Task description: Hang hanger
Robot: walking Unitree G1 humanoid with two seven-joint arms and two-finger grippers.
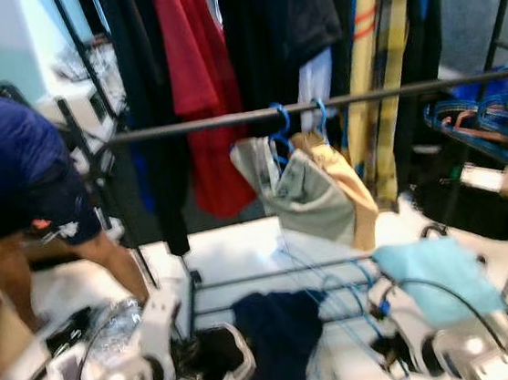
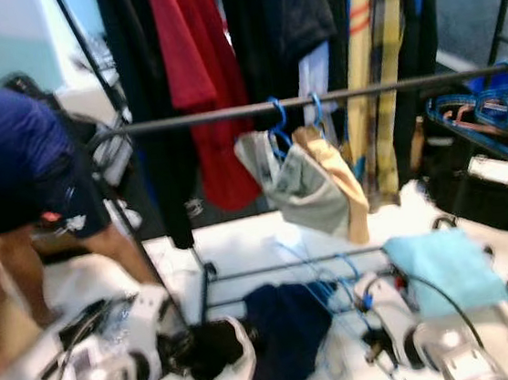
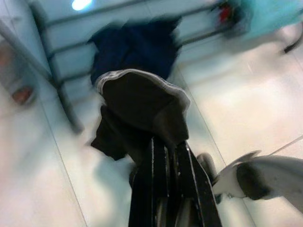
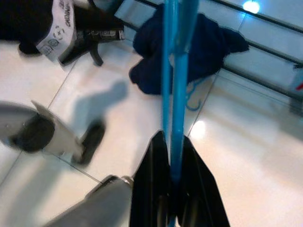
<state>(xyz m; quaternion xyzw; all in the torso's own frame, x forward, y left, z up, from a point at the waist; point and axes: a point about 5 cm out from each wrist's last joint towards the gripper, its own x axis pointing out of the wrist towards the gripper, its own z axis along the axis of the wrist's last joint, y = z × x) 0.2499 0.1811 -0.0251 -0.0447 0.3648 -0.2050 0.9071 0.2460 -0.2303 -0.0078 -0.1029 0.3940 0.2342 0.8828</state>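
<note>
Holding a blue hanger point(image 4: 173, 90) low in your right gripper point(image 4: 174, 189), left gripper point(image 3: 165, 189) pinching black cloth point(image 3: 137, 109), you've yet to reach the rail point(image 1: 318, 106).

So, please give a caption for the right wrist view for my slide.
Right hand shut on thin blue plastic hanger above dark navy garment on white tiled floor.

Both eye views were blurred. The person point(image 1: 14, 181) was cut off by the left edge, head hidden. The blue hanger point(image 4: 174, 71) ran out past the picture's top, its hook unseen. The black garment point(image 3: 137, 109) hid the left tool's point(image 3: 165, 156) fingertips.
</note>
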